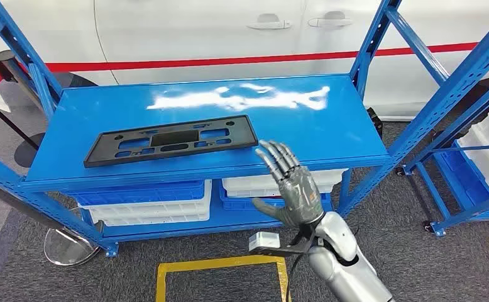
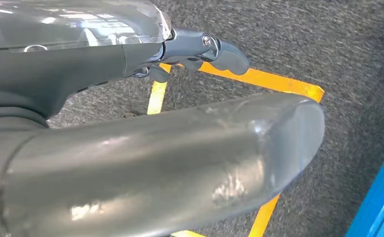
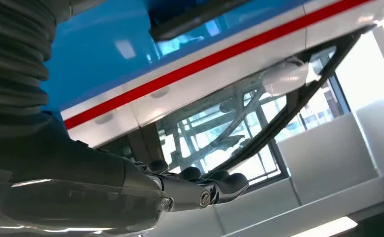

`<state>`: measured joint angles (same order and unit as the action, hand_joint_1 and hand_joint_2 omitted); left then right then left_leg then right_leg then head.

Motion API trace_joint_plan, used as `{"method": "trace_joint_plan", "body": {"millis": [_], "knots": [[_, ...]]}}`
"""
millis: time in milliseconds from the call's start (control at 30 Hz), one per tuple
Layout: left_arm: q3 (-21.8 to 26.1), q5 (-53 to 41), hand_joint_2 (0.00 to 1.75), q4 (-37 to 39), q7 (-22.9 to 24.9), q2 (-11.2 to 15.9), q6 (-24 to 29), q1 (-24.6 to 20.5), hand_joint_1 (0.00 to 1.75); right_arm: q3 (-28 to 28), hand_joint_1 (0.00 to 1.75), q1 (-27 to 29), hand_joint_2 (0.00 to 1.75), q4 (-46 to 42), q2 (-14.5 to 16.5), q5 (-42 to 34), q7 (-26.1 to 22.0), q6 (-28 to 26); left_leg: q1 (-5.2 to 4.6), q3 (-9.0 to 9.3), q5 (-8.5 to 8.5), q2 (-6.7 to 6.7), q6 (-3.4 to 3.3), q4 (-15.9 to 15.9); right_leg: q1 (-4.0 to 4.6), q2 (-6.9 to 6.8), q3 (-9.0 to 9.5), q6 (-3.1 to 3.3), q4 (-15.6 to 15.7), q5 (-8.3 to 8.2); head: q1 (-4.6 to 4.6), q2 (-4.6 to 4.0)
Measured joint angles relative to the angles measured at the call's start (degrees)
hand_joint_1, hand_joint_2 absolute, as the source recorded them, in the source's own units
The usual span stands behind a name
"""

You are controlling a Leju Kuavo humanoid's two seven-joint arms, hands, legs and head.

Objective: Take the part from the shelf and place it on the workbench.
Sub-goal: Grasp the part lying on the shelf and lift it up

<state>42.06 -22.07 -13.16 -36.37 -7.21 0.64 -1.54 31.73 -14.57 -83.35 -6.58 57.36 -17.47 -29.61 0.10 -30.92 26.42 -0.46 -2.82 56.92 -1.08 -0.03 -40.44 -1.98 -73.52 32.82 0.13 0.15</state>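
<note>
The part, a flat black rectangular plate frame (image 1: 171, 139) with several cut-outs, lies on the top of the blue shelf (image 1: 330, 129), left of its middle. My right hand (image 1: 289, 185) is raised in front of the shelf's front edge, to the right of the part and not touching it, with its fingers (image 1: 278, 157) spread and nothing in it. The right wrist view shows the fingers (image 3: 214, 185) stretched out below the blue shelf top (image 3: 96, 59), with a dark edge of the part (image 3: 190, 19) beyond. My left hand (image 2: 200, 49) hangs over the carpet, holding nothing.
White and blue bins (image 1: 148, 204) fill the shelf's lower level. A second blue rack with white bins (image 1: 487, 148) stands at the right. A white car is behind a red barrier belt. Yellow floor tape (image 1: 220, 264) marks my spot; a stanchion base (image 1: 69, 245) is at the left.
</note>
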Motion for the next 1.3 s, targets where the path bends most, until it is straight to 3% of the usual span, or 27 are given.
{"method": "trace_joint_plan", "body": {"millis": [67,133,167,333,400,467,500,533,600,667,700,833,900,967,1000,1033,1067,1133,1167,1233,1300], "knots": [[0.0,-0.2,0.00,0.0,0.1,0.0,-0.1,0.0,0.00,1.0,0.00,-0.1,1.75,1.5,0.6,2.4,0.8,-1.5,0.03,0.19,0.23,-0.08,0.26,0.1,-0.11,-0.01,1.70,0.11,4.1,-2.79,0.00,0.00],[0.1,-0.6,0.00,0.0,0.2,0.0,-0.3,0.0,0.00,2.8,0.00,-0.3,1.75,4.4,1.7,6.5,2.2,-4.1,-0.02,0.34,0.77,-0.20,0.86,0.5,-0.15,0.02,4.78,0.49,11.4,-6.36,0.01,0.00],[0.1,-0.8,0.00,0.0,0.3,0.0,-0.3,-0.1,0.00,3.6,0.00,-0.4,1.75,5.7,2.3,8.0,2.7,-5.1,-0.09,0.23,0.98,-0.26,1.20,0.7,-0.06,0.04,5.74,0.77,13.7,-7.05,0.00,0.00],[0.4,-1.6,0.00,0.0,0.5,0.3,-0.3,-0.2,0.00,5.4,0.00,-0.7,1.75,10.9,4.6,13.1,4.3,-9.0,0.07,-0.25,2.19,-0.18,3.02,1.9,0.11,0.14,6.45,2.48,15.3,-6.71,-0.11,0.01],[0.5,-1.9,0.00,0.0,0.5,0.4,-0.4,-0.2,0.00,5.9,0.00,-1.0,1.75,12.4,5.6,13.7,4.3,-9.3,0.27,-2.74,5.11,-0.02,3.61,7.3,0.00,-0.04,6.91,3.16,15.6,-6.61,-0.35,0.01],[0.6,-2.1,0.00,0.0,0.6,0.5,-0.5,-0.2,0.00,6.5,0.00,-1.2,1.75,14.1,6.5,13.7,4.0,-9.1,0.44,-6.86,8.09,0.03,4.04,15.1,0.11,-0.18,7.11,3.52,15.6,-6.40,-0.49,0.00],[0.7,-2.2,0.00,0.0,0.6,0.5,-0.6,-0.2,0.00,6.8,0.00,-1.2,1.75,14.8,6.9,13.6,3.8,-9.1,0.52,-8.23,8.40,0.04,4.15,17.4,0.16,-0.21,7.18,3.58,15.6,-6.31,-0.48,0.01],[0.7,-2.3,0.00,0.0,0.6,0.6,-0.7,-0.1,0.00,7.1,0.00,-1.3,1.75,15.3,7.2,13.4,3.6,-9.0,0.59,-8.59,7.50,0.06,4.21,17.5,0.18,-0.18,7.28,3.58,15.5,-6.20,-0.48,0.01],[0.9,-2.5,0.00,0.0,0.6,0.7,-0.9,-0.1,0.00,7.7,0.00,-1.5,1.75,16.0,8.1,12.9,3.2,-9.0,0.70,-6.10,3.11,0.12,4.13,11.3,0.15,-0.06,7.58,3.37,15.3,-5.88,-0.50,0.01],[1.1,-2.6,0.00,0.0,0.6,0.8,-1.2,-0.2,0.00,8.3,0.00,-2.0,1.75,16.6,9.0,12.4,2.9,-8.9,0.58,-2.99,0.21,0.13,3.79,4.2,0.34,0.04,7.68,2.88,14.9,-5.51,-0.53,0.00],[1.1,-2.7,0.00,0.0,0.6,0.8,-1.3,-0.3,0.00,8.6,0.00,-2.2,1.75,16.8,9.4,12.2,2.7,-8.8,0.49,-2.32,-0.11,0.10,3.54,2.6,0.44,0.06,7.62,2.61,14.8,-5.43,-0.51,0.00],[1.3,-2.9,0.00,0.0,0.7,0.9,-1.4,-0.3,0.00,9.7,0.00,-3.2,1.75,17.5,10.8,10.9,2.2,-8.1,0.59,-2.12,-0.32,0.04,2.11,1.6,0.45,0.04,7.27,1.51,14.2,-4.87,-0.38,0.00],[1.5,-2.9,0.00,0.0,0.7,0.9,-1.5,-0.4,0.00,10.3,0.00,-3.8,1.75,17.8,11.4,10.3,1.9,-7.7,0.69,-2.02,-0.54,0.12,1.38,1.3,0.33,0.04,5.18,1.08,9.7,-2.10,-0.23,0.00],[1.9,-2.6,0.00,0.0,0.7,1.0,-1.9,-0.4,0.00,11.0,0.00,-4.4,1.75,18.6,12.2,9.7,1.7,-6.9,0.55,-2.07,-0.52,0.13,1.06,1.3,0.33,0.04,1.47,0.84,2.3,1.19,-0.13,0.00],[2.2,-2.4,0.00,0.0,0.7,1.1,-2.2,-0.4,0.00,11.4,0.00,-4.8,1.75,19.2,12.8,9.3,1.6,-6.5,0.48,-2.06,-0.50,0.13,1.02,1.3,0.34,0.04,0.11,0.83,-0.2,1.74,-0.13,0.00],[2.5,-2.3,0.00,0.0,0.7,1.2,-2.4,-0.4,0.00,11.9,0.00,-5.3,1.75,19.9,13.5,9.1,1.6,-6.1,0.40,-2.00,-0.46,0.11,1.00,1.3,0.35,0.04,-0.34,0.93,-0.8,1.18,-0.13,0.01],[2.8,-2.1,0.00,0.0,0.7,1.3,-2.7,-0.4,0.00,12.5,0.00,-5.9,1.75,20.7,14.4,8.8,1.7,-5.9,0.31,-1.89,-0.41,0.09,1.01,1.3,0.39,0.04,0.34,1.16,0.9,-0.42,-0.13,0.01],[3.5,-1.8,0.00,0.0,0.7,1.4,-3.1,-0.4,0.00,13.4,0.00,-7.6,1.75,22.2,16.4,8.3,1.8,-5.6,0.09,-1.60,-0.25,0.02,1.14,1.3,0.69,0.05,3.86,2.10,8.3,-4.46,-0.16,0.01],[3.8,-1.7,0.00,0.0,0.7,1.4,-3.2,-0.4,0.00,13.8,0.00,-8.3,1.75,22.9,17.2,8.1,1.9,-5.5,-0.04,-1.56,-0.16,-0.03,1.30,1.4,0.86,0.03,5.47,2.53,11.8,-5.67,-0.20,0.00],[4.2,-1.6,0.00,0.0,0.7,1.6,-3.4,-0.4,0.00,14.3,0.00,-9.4,1.75,23.9,18.5,7.9,2.0,-5.3,-0.08,-1.67,-0.07,-0.05,1.82,1.4,1.18,0.01,6.78,2.98,14.8,-6.12,-0.28,0.00],[4.5,-1.6,0.00,0.0,0.7,1.7,-3.4,-0.4,0.00,14.5,0.00,-9.8,1.75,24.6,19.2,7.8,2.0,-5.2,-0.01,-1.67,-0.06,-0.03,2.46,1.3,1.17,0.04,6.85,3.08,15.2,-6.25,-0.28,0.01]]}}
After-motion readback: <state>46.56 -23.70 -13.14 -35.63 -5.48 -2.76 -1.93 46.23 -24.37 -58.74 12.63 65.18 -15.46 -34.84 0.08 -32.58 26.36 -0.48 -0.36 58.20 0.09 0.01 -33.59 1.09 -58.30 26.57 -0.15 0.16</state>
